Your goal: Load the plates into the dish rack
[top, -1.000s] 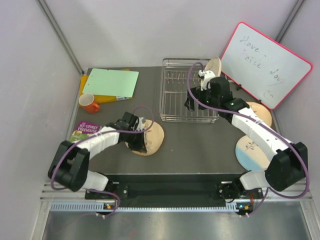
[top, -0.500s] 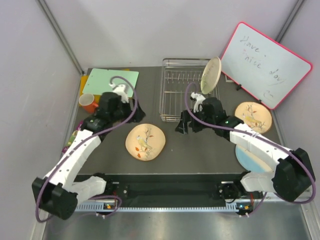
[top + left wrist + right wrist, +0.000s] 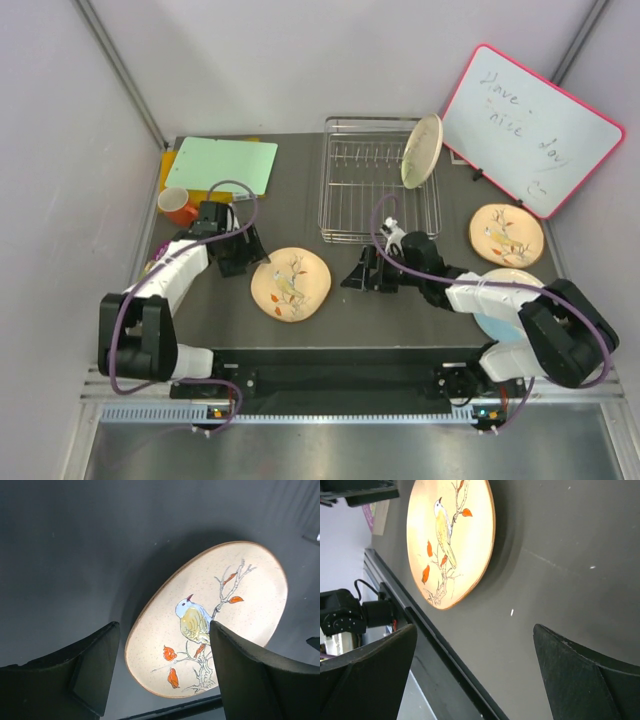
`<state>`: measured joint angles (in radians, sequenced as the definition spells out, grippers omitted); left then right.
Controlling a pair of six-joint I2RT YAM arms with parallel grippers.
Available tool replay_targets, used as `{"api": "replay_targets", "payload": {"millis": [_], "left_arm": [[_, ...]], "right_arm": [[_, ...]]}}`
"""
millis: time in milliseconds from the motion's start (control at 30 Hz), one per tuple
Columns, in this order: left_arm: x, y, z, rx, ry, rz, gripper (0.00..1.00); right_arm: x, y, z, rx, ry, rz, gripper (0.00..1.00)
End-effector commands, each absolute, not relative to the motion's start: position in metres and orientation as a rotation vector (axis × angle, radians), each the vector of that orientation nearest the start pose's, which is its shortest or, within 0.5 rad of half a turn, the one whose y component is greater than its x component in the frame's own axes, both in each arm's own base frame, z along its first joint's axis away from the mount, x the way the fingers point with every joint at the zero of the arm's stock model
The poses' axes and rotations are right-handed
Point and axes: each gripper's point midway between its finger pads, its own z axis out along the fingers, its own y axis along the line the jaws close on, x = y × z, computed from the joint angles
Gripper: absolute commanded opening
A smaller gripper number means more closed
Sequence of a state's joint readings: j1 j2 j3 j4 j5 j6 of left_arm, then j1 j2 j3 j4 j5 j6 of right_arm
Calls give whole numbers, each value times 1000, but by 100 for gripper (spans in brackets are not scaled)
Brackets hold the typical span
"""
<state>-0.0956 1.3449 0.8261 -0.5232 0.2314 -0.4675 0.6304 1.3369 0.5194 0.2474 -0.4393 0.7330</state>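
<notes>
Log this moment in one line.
in dish rack: yellow-green plate, on edge | on table: near peach plate, far peach plate, blue plate | left gripper: open, empty | right gripper: open, empty

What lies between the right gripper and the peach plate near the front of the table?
Nothing: only bare dark table separates the right gripper from the peach plate. Both the top external view and the right wrist view show this.

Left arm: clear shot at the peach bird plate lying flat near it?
Probably yes. The left hand is open beside the peach bird plate, which lies flat with nothing on it or between them.
</notes>
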Motion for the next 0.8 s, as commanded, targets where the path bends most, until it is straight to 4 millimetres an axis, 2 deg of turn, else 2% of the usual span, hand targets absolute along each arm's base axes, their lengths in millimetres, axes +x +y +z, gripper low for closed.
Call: {"api": "replay_targets", "payload": {"millis": [0,200,300,367,433,467,533,600,767], "left_arm": [[296,-90,63,-497,2622,-553,77],[296,-97,36,-550,2673,-599,72],[283,-101,25,-563,2719,-629,66],[270,-107,23,-558,2735,-686,59],[266,-111,27,-562,2706,-725,58],[253,-118,22,-583,2723,-760,57],[245,-126,24,-565,2701,-795,57],[238,-136,27,-562,2698,-823,56],[233,-144,28,-539,2694,-844,57]], "right_arm": [[227,306,109,-118,2167,1298,100],[237,311,95,45,2200,1242,100],[236,317,91,120,2238,1242,100],[237,321,89,143,2246,1241,100],[233,324,80,169,2286,1240,100],[232,327,79,180,2297,1242,100],[228,328,66,216,2348,1228,100],[227,329,63,237,2366,1237,100],[222,338,63,203,2367,1306,100]]}}
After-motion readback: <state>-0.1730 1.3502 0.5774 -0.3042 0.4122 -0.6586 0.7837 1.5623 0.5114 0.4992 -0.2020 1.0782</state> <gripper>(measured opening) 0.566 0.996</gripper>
